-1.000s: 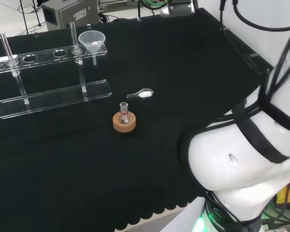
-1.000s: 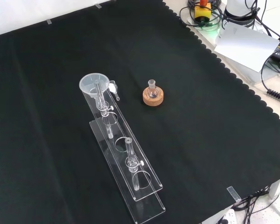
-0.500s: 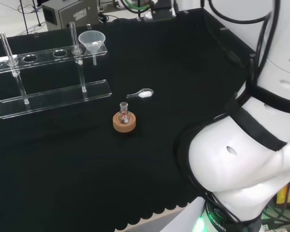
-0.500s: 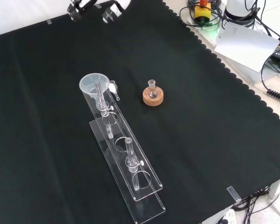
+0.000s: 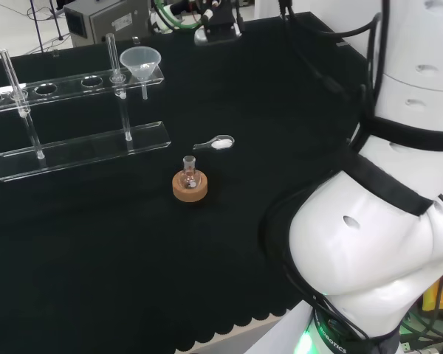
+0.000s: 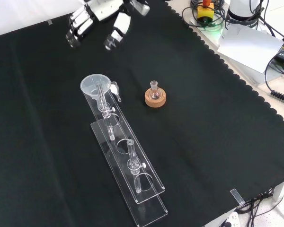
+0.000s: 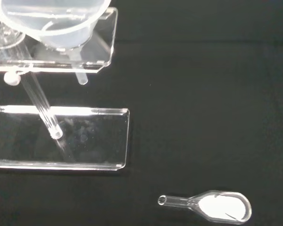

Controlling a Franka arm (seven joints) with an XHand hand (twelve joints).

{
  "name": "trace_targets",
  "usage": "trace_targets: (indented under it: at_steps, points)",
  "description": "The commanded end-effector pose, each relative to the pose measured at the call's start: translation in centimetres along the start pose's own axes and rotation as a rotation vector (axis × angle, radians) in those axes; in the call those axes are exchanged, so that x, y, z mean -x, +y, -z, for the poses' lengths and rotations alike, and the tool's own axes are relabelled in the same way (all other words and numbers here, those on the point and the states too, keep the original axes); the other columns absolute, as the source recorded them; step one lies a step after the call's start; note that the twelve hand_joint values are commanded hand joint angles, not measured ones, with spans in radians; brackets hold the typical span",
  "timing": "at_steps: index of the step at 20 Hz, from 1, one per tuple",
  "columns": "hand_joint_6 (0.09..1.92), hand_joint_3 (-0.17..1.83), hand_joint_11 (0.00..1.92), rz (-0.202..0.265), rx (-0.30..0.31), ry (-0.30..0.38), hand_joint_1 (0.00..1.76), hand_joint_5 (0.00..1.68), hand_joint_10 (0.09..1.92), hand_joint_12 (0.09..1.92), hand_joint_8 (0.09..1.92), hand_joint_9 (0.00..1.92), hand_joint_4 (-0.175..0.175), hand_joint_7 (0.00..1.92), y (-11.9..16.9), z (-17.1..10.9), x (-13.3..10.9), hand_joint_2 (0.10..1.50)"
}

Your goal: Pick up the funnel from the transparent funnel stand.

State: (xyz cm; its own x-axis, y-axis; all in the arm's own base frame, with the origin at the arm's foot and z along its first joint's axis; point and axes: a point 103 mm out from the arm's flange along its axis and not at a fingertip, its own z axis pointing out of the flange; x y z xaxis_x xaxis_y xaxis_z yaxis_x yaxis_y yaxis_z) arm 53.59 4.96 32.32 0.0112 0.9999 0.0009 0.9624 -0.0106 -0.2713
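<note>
A clear funnel (image 5: 140, 63) (image 6: 95, 85) (image 7: 52, 21) sits in the end hole of the transparent stand (image 5: 81, 151) (image 6: 149, 187) (image 7: 99, 136), stem pointing down. In the front view the hand (image 6: 103, 10) hangs at the top of the picture, beyond the funnel and apart from it. Its fingers (image 6: 78, 28) are spread and nearly straight, with nothing between them. The head view shows the hand (image 5: 218, 21) at the far edge of the cloth, to the right of the funnel. The wrist view looks down on the funnel and the stand's end.
A small flask on a cork ring (image 5: 190, 183) (image 6: 155, 96) stands mid-cloth. A glass scoop with white powder (image 5: 215, 143) (image 6: 115, 88) (image 7: 212, 206) lies beside the stand's end. Upright glass tubes (image 5: 15, 81) (image 6: 132, 161) stand in the rack. The arm's white links (image 5: 384, 221) are at right.
The hand has come in from the top of the front view and lowered toward the funnel. In the head view the arm has swung left. The glassware has not moved.
</note>
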Motion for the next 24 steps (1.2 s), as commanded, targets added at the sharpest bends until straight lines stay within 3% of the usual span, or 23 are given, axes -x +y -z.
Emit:
trace_targets:
  at_steps: [1, 6, 9, 17, 24]
  points:
    - [0.09, 0.29, 0.04, 0.021, -0.057, -0.052, 0.24, 0.18, 0.66, 1.39, 0.56, 0.24, -0.019, 0.06, 1.8, -1.8, -2.1, 1.02]
    - [0.09, 0.25, 0.11, 0.035, -0.12, -0.108, 0.42, 0.17, 0.7, 1.41, 0.62, 0.26, -0.033, 0.04, 2.8, -2.2, -3.1, 0.91]
    - [0.09, 0.25, 0.12, 0.02, -0.165, -0.137, 0.47, 0.13, 0.73, 1.42, 0.64, 0.25, -0.037, 0.01, 3.3, -2.0, -3.7, 0.85]
    - [0.09, 0.24, 0.28, 0.025, -0.248, -0.169, 0.5, 0.02, 0.81, 1.47, 0.4, 0.16, -0.044, 0.0, 4.3, -1.7, -4.8, 0.75]
    - [0.09, 0.26, 0.31, 0.043, -0.255, -0.199, 0.49, 0.01, 0.86, 1.47, 0.46, 0.15, -0.048, 0.0, 4.5, -1.9, -5.8, 0.72]
